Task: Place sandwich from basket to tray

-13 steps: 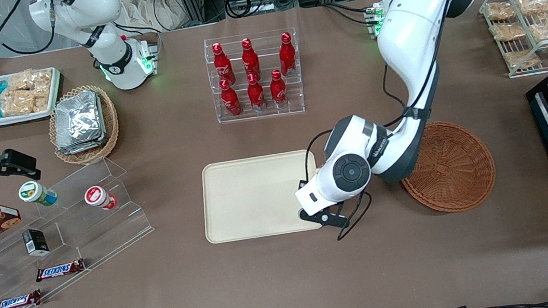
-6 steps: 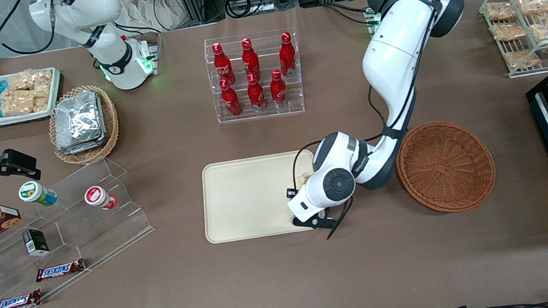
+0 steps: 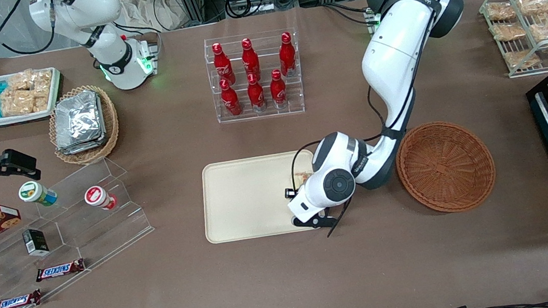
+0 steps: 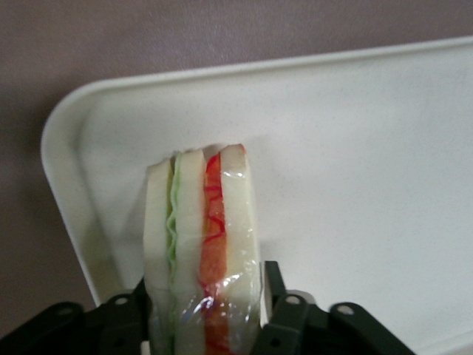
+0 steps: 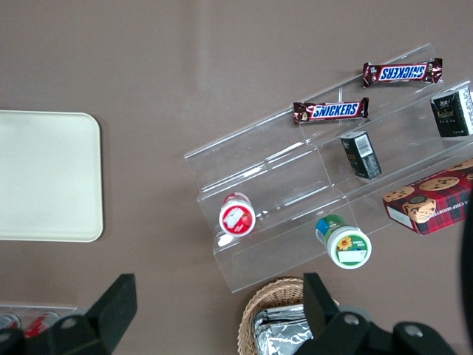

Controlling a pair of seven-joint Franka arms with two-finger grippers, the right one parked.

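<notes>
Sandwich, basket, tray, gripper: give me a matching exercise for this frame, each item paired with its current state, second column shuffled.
Column one:
1. sandwich
2. basket
3. tray
4. gripper

Column two:
A. woven, nothing in it, beside the tray toward the working arm's end of the table
B. opening around the wrapped wedge, over the tray's corner
C. between the fingers, white bread with green and red filling showing
D. cream, flat, mostly bare, nearer the front camera than the red bottles

Pairs: 1-C, 2-A, 3-D, 4-B
</notes>
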